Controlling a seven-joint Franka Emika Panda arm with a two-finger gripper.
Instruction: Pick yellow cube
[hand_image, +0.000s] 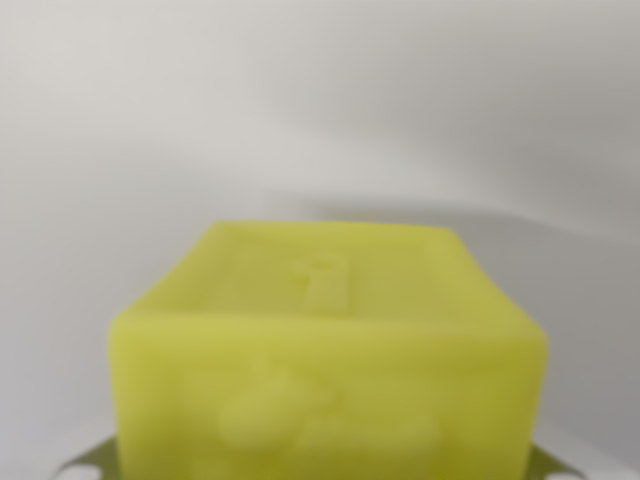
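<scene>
Place unclear, likely a bare test bench: only a plain, blurred pale grey surface (320, 120) shows, with no furnishings to tell.

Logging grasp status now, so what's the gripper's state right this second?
Gripper: cannot be told. Only the fingertips show, in the bottom corners of the wrist view; the blurred yellow cube fills the lower frame, very close to the camera.

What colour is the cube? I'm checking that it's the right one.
Yellow, with a slight green tint; the cube fills the lower wrist view, the only view.
</scene>
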